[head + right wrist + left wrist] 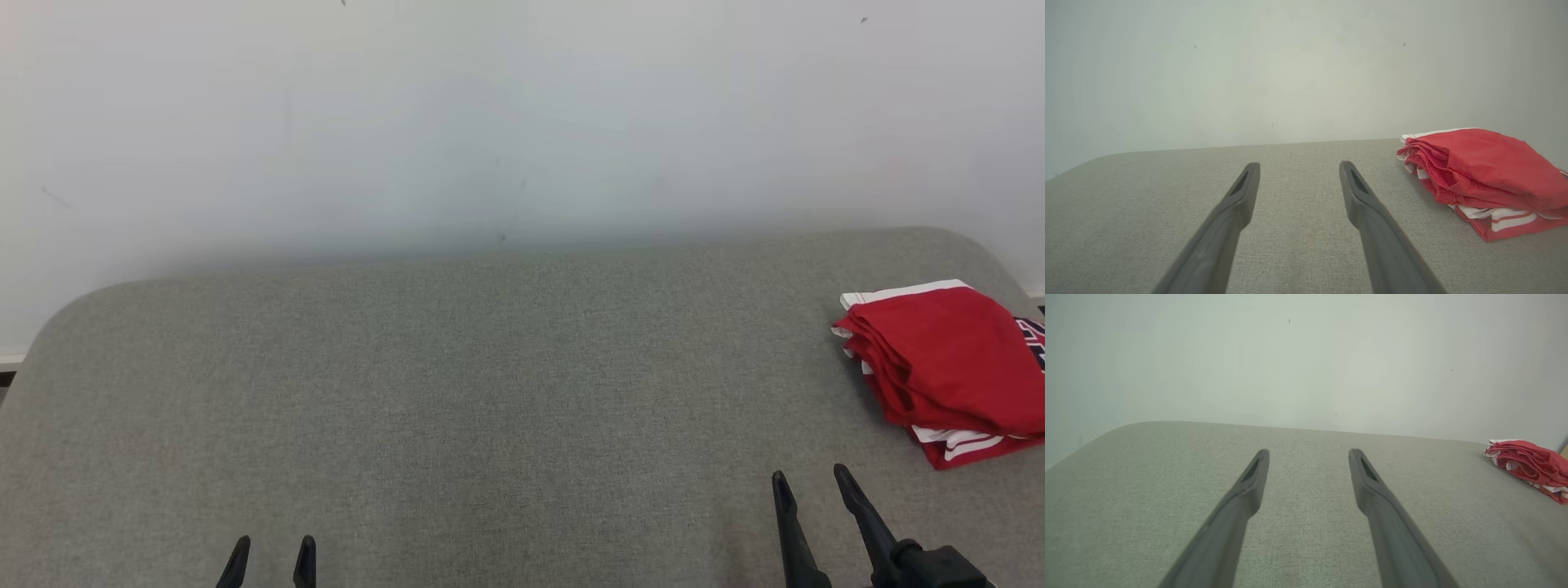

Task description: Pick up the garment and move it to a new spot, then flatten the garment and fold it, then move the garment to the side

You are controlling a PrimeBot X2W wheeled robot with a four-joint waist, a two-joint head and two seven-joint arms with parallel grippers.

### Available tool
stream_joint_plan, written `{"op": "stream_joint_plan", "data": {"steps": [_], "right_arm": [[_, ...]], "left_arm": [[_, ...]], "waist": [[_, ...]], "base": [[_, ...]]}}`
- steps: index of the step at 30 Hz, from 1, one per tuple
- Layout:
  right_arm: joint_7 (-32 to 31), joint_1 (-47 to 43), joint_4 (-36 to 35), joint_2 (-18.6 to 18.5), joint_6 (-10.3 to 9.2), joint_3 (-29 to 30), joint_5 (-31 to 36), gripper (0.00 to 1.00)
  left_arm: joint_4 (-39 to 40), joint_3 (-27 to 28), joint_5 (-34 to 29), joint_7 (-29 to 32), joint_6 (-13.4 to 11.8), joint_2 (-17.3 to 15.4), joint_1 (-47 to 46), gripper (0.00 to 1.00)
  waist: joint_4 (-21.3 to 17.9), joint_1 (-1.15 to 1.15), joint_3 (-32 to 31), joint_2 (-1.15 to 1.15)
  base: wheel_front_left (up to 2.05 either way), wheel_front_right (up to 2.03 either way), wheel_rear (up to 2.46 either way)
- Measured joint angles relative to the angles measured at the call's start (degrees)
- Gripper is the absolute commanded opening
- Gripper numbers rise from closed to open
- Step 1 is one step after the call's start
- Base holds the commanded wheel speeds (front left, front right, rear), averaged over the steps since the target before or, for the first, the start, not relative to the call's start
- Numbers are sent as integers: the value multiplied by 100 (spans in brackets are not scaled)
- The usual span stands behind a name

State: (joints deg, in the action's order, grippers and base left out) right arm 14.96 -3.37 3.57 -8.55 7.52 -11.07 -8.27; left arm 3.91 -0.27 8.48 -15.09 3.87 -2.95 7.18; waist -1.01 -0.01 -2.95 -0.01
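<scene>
Red folded garment (947, 359) of thin, slightly mesh-like cloth lies in a compact, layered stack at the far right end of the grey woven upholstered surface (490, 392), close to its rounded back corner. White trim shows along the garment's top edge and white stripes along its lower edge, and a dark blue patch peeks out at its right side. The folds on its left side are soft and rounded and lie stacked one over another. The surface has a fine, even, cloth-like weave and curved corners, and a plain pale wall (522, 122) rises behind it.

The left gripper (275, 543) sits low at the near left with its two long, dark, tapering fingers pointing away from the robot. Its jaws are spread wide and hold nothing; it is well apart from the garment. The right gripper (809, 474) stands at the near right, fingers angled slightly leftward. Its jaws are likewise parted and empty. It hovers near the garment's near-left side without touching it.
</scene>
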Motion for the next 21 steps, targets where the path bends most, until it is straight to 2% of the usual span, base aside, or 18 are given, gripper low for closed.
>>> {"op": "stream_joint_plan", "data": {"steps": [20, 21], "right_arm": [[0, -424, -45, -108, 0, 55, -80, 100], [0, -424, -47, -111, 0, 51, -81, 0]], "left_arm": [[-194, 59, -118, 0, 7, 2, 229, 100], [-196, 58, -103, 0, 9, 1, 229, 0]], "waist": [[147, 1, -312, 1], [152, 1, -311, 1]], "base": [[0, 0, 0], [0, 0, 0]]}}
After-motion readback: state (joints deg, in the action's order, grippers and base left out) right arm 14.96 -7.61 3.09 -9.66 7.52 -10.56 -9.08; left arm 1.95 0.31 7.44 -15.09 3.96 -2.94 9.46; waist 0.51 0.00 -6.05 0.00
